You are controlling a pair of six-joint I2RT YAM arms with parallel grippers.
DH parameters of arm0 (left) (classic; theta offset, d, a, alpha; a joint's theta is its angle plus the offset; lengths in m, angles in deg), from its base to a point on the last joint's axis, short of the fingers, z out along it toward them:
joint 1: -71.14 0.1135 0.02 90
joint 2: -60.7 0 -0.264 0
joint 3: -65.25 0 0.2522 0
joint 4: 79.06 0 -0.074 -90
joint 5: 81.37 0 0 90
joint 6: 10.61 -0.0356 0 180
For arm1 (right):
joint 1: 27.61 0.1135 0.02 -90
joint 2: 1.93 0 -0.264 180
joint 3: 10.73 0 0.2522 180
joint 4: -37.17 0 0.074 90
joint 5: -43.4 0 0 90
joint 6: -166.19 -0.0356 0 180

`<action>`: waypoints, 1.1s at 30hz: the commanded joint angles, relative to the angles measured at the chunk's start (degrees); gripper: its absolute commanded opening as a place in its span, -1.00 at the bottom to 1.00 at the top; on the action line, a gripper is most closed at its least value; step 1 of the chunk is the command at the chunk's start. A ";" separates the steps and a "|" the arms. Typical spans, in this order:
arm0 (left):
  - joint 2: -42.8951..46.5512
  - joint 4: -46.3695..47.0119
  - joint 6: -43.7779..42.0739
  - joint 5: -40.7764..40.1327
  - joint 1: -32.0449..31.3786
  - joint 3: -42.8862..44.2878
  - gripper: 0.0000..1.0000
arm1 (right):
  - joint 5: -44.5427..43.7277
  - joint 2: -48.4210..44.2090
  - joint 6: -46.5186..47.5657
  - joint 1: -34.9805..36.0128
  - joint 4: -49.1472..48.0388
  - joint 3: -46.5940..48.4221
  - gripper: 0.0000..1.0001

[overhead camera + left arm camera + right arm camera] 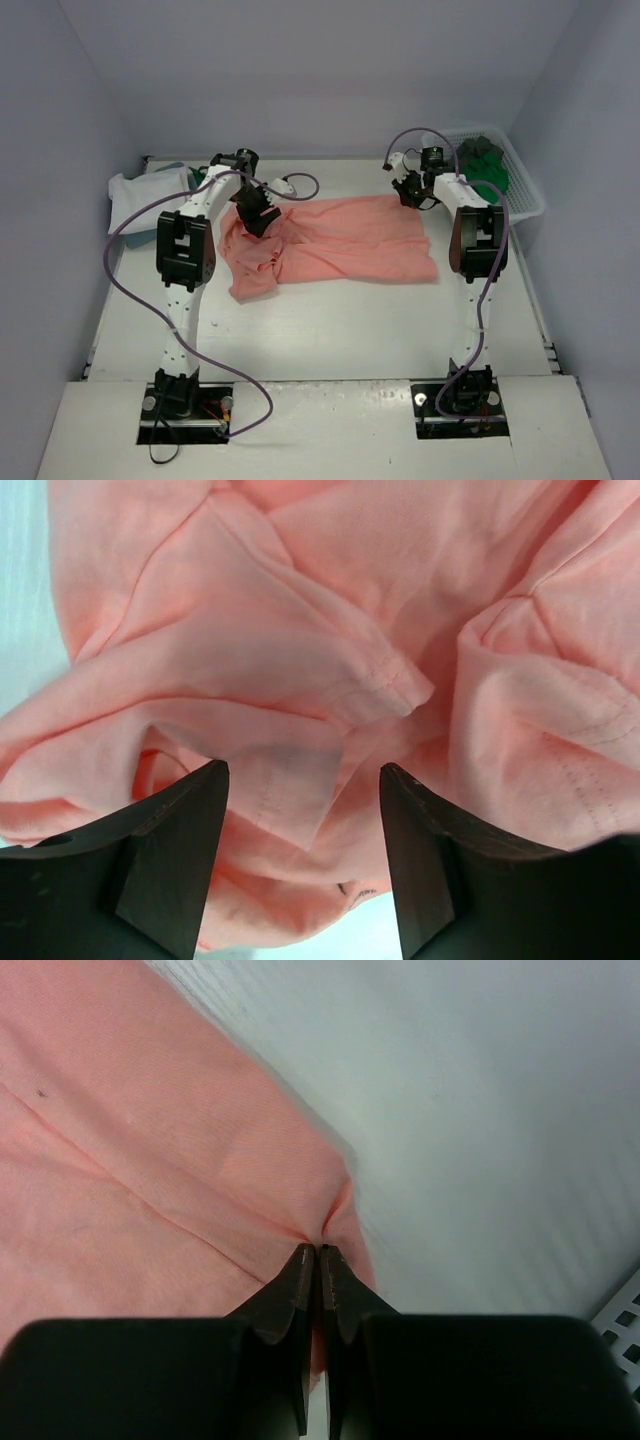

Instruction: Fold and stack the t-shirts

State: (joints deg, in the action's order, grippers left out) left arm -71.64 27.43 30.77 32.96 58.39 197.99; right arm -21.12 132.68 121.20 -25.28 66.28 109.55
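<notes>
On the white table (330,330), we found the salmon-pink cloth t-shirt (350,245) lying crumpled. The right hand (318,1250) was pinched shut on its far corner; the left hand (303,770) hung open above bunched folds. We judged this the flattening step, with a left grip required next.

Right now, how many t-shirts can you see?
5. A salmon pink t-shirt spread mid-table; white t-shirt and light blue t-shirt piled far left; green t-shirt and dark grey t-shirt in the white mesh basket. More may hide underneath.
</notes>
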 commanded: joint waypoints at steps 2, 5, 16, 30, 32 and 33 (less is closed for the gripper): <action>4.19 0.33 0.28 2.56 -0.43 0.47 0.09 | 0.45 1.18 -0.54 0.48 2.93 -1.05 -1.00; 3.49 0.51 0.46 2.29 -0.43 0.47 0.02 | 0.89 0.83 -0.80 0.48 2.93 -1.14 -1.00; 2.78 6.04 2.30 -0.52 -0.43 -1.29 0.03 | 2.39 -1.36 -0.45 0.75 2.93 -3.42 -1.00; -0.38 9.38 3.62 -3.15 -0.43 0.38 -0.62 | 2.39 -2.24 -0.81 1.63 2.93 -4.74 -1.00; 0.05 10.09 4.06 -3.24 -0.34 -0.06 -0.71 | 2.13 -2.16 -0.89 1.89 2.93 -4.74 -1.00; 0.41 11.39 4.58 -3.59 -0.26 -0.32 -0.72 | 2.12 -2.07 -0.98 2.07 2.93 -4.83 -1.00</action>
State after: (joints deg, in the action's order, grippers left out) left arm -73.80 35.60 34.53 30.19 58.02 195.70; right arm -20.16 131.50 121.20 -24.69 63.75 106.73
